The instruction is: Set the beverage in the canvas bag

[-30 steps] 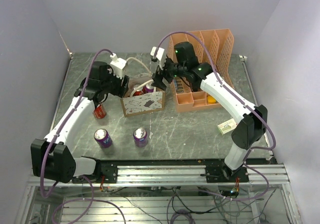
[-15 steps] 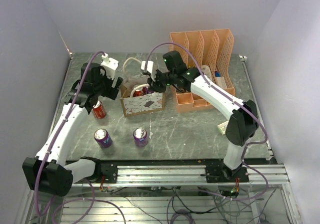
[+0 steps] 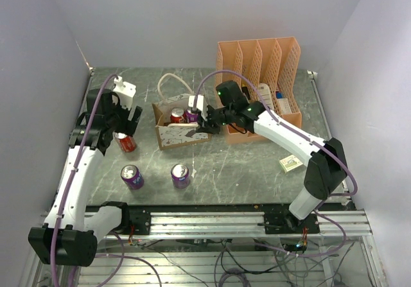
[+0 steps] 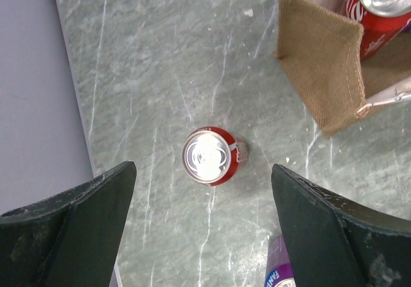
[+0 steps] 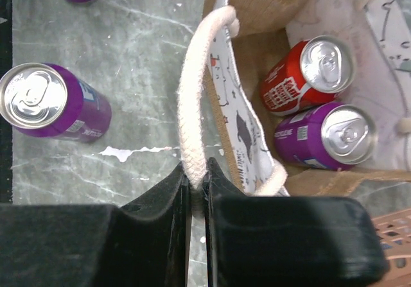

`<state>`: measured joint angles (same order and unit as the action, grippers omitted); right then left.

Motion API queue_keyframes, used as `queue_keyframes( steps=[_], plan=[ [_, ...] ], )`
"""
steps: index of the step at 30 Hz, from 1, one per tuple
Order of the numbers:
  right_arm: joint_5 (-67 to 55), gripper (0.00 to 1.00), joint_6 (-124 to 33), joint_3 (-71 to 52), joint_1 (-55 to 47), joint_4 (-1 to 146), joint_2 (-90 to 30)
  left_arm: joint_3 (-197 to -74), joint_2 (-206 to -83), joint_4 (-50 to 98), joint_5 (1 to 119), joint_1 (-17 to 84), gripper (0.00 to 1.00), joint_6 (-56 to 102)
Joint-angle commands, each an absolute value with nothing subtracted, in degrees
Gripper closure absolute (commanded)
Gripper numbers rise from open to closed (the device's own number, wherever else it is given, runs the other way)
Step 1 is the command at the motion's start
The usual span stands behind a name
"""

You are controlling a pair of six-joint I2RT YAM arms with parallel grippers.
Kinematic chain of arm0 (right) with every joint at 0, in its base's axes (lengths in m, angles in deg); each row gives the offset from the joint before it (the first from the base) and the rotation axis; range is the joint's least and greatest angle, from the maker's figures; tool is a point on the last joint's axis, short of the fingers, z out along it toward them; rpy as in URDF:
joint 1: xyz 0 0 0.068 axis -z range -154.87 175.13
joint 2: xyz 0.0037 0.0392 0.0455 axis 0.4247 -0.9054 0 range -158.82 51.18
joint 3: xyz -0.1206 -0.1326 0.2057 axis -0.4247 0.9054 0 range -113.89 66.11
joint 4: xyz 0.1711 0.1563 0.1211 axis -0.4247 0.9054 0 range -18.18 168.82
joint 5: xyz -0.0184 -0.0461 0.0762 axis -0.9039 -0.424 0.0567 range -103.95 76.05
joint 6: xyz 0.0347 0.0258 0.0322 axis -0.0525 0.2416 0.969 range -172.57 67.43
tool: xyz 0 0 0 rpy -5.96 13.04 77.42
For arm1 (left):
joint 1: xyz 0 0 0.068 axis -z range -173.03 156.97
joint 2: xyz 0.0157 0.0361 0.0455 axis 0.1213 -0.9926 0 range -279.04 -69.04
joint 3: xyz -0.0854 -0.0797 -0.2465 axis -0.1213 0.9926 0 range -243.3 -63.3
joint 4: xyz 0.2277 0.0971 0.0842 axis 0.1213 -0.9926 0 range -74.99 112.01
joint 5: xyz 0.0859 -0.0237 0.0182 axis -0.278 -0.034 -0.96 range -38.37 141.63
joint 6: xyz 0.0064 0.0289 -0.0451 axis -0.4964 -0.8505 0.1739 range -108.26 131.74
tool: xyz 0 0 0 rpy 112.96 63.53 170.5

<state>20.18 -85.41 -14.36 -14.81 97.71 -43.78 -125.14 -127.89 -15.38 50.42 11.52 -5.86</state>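
Red can (image 4: 207, 156) sitting upright directly under left pincer (image 4: 202, 169), hovering spread | right pincer (image 5: 196, 179) pinching canvas bag (image 5: 236, 130) handle (image 5: 192, 94)

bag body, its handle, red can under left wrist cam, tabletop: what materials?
Canvas bag: coarse brown woven cloth, jute-like, matte; weave visible.
Handle: cream twisted rope, likely cotton.
Red can: metal, probably aluminium; glossy print, mirror-bright lid.
Table: grey-green, veined, marble look; stone or laminate, cannot tell.
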Motion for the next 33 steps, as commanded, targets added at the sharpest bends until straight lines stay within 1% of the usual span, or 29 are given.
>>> queue_keyframes(
  steps=[1,10,16,19,20,25,33],
  plan=[
    [22.0,0.91,-84.8,-12.9,-15.0,96.2,-43.6,-123.6,-127.2,-18.9,52.1,10.3,0.03,-7.1],
    [25.7,0.79,-84.6,-10.2,-15.1,95.4,-43.7,-122.6,-125.7,-18.3,52.5,9.7,0.03,-5.0],
    [28.5,0.64,-85.5,-8.6,-15.0,95.6,-43.1,-120.5,-123.5,-17.7,51.8,8.9,0.03,-4.4],
    [29.0,0.54,-86.9,-8.1,-15.1,96.1,-42.6,-119.5,-122.2,-17.2,53.2,7.9,0.04,-3.9],
    [29.4,0.52,-87.4,-8.0,-15.1,96.3,-42.5,-119.0,-121.7,-16.6,53.9,6.6,0.04,-3.9],
    [30.1,0.47,-88.2,-7.8,-15.1,96.9,-42.3,-118.2,-120.7,-16.2,54.8,4.1,0.04,-3.9],
    [30.5,0.42,-88.6,-6.9,-15.1,96.2,-40.6,-118.3,-120.7,-15.9,53.3,3.8,0.04,-3.9]
  ],
)
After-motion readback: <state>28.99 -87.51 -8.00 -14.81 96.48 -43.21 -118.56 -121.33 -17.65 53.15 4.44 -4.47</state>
